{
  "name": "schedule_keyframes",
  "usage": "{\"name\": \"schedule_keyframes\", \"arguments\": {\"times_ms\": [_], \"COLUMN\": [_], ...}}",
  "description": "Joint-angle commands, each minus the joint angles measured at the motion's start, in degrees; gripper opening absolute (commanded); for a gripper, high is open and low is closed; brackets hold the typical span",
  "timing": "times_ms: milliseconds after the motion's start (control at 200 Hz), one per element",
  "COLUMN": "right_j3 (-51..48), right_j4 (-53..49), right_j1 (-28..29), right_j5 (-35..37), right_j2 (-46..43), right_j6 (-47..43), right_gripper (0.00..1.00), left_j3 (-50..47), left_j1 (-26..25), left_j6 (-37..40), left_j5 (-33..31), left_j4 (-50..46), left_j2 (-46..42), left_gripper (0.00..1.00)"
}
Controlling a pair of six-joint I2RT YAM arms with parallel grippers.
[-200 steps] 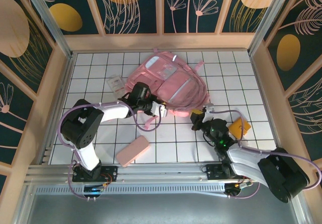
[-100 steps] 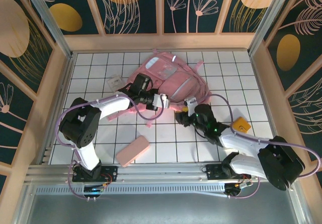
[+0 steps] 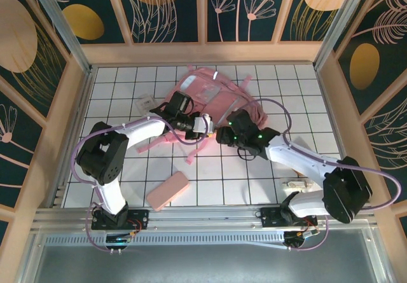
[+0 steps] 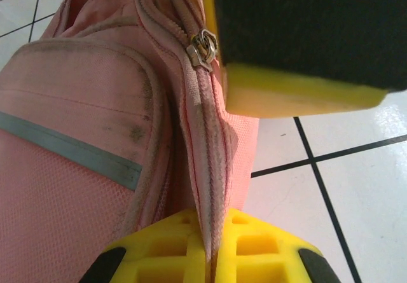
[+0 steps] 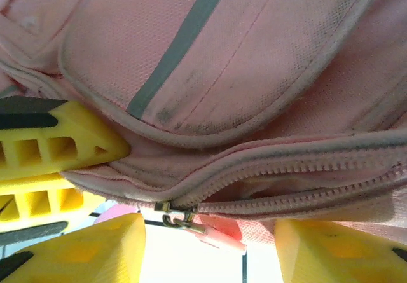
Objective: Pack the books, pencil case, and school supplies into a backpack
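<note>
Backpack (image 3: 210,84) nr edge partly hidden; whitish item (image 3: 294,184) too small.

backpack (image 3: 215,91): far centre | left arm (image 3: 137,132), right arm (image 3: 299,159): at its near edge | pencil case (image 3: 168,190): near-left, apart

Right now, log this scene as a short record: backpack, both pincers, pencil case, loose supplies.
backpack: lying at the far middle of the table
left pincer: shut on the backpack's zipper edge
right pincer: open, fingers either side of the zipper pull
pencil case: on the table near the left arm's base, not packed
clear packet: on the table left of the backpack, not packed
</note>
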Motion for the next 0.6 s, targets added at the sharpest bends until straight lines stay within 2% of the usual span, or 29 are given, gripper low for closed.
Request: {"name": "schedule_keyframes", "arguments": {"times_ms": [0, 105, 240, 390, 485, 596], "right_j3": [4.1, 6.7, 9.6, 12.3, 12.8, 12.9], "right_j4": [-11.8, -14.7, -15.9, -15.8, -15.2, -16.7], "right_j1": [1.1, 2.0, 3.6, 4.7, 4.6, 4.7], "right_j5": [9.8, 13.0, 14.4, 14.6, 13.7, 14.4], "right_j2": [2.2, 5.2, 8.0, 10.2, 10.3, 9.8], "right_j6": [1.2, 0.7, 1.2, 0.1, -0.2, 0.1], "right_gripper": [0.50, 0.41, 0.37, 0.23, 0.05, 0.00], "left_j3": [2.5, 2.8, 3.4, 3.4, 2.6, 1.4], "left_j1": [-0.7, -0.7, -0.6, -0.6, -0.7, -0.7], "left_j6": [-0.7, -0.2, 1.3, 3.3, 4.3, 5.7], "left_j5": [9.3, 9.6, 9.1, 8.9, 8.5, 6.6], "left_j4": [-1.7, -2.3, -3.6, -5.0, -4.4, -3.7], "left_j2": [0.3, 0.5, 0.6, 0.6, 0.4, 0.1], "left_gripper": [0.00, 0.00, 0.00, 0.00, 0.00, 0.00]}}
